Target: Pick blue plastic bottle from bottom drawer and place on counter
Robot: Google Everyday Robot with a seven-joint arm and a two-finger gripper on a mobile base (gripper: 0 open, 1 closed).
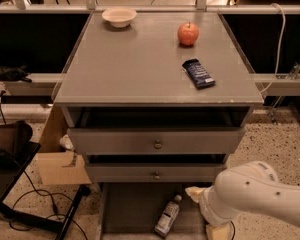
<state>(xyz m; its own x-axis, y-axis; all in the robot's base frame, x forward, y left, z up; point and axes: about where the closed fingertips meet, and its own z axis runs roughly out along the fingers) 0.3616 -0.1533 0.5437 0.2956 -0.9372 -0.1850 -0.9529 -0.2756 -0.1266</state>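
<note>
Here, my claw [196, 194] hangs at three o'clock of the small clear plastic bottle [168, 216] lying in the shallow grey bottom drawer [125, 209]; its fingers are wide apart.

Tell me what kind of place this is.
Probably a robotics lab or test area: a lone grey cabinet with a bowl and apple on its counter, cables and cardboard on the speckled floor, and a robot arm whose tool sits low beside the bottom drawer.

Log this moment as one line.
gripper: beside bottom drawer, right | blue plastic bottle: lying in drawer, ungrasped | counter: no bottle
</note>
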